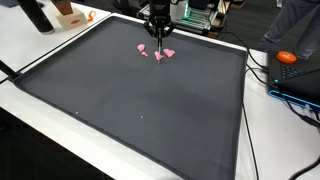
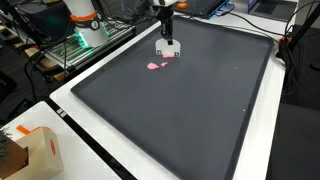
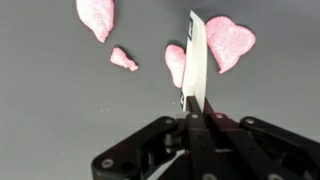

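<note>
Pincer [image 3: 196, 114] clamped narrow on a thin flat white plastic blade [image 3: 192, 60]. It grips the blade's near end, and the blade shows edge-on in the wrist view.

Risks (judged):
- The grip covers only a short end of the blade, so a side load at the tip could twist it or slip it between the fingers.
- A downward push could dig the tip into the black rubbery mat [image 1: 150, 110] on the white desk [image 1: 40, 125].
- The soft lumps may stick to the blade and lift with it.

Position: the blade tip stands among four small pink dough-like pieces [image 3: 228, 42]. One middle pink piece [image 3: 176, 62] is just beside the blade's face; contact cannot be resolved. In an exterior view the cluster [image 1: 160, 55] lies near the mat's far edge, directly under the pincer.
</note>
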`<state>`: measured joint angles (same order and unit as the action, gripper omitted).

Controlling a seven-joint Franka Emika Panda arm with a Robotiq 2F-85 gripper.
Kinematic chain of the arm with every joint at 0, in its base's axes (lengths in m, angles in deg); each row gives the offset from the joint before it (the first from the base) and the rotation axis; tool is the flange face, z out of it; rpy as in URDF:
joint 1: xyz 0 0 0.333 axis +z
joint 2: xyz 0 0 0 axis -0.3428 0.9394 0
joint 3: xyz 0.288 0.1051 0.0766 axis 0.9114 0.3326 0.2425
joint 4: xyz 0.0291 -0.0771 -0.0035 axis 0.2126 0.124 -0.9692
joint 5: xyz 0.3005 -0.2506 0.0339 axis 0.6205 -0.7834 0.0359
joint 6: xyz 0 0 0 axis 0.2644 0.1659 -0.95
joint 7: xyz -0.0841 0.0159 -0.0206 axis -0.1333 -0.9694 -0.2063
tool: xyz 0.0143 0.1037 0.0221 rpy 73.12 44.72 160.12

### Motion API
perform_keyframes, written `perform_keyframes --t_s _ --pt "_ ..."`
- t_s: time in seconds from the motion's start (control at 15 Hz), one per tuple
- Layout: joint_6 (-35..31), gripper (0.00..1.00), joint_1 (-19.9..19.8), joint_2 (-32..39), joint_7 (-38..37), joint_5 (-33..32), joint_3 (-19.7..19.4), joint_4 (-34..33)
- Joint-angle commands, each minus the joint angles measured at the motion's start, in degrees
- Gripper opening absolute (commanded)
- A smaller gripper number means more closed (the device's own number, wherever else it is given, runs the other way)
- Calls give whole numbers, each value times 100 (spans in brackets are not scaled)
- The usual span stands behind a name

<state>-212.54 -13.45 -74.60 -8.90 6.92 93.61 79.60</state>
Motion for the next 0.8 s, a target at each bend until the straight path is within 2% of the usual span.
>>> perform_keyframes --t_s 0.0,0.73 --pt "-184 1 -16 468 280 123 120 -222" --pt "-257 1 -105 854 314 -19 271 -754"
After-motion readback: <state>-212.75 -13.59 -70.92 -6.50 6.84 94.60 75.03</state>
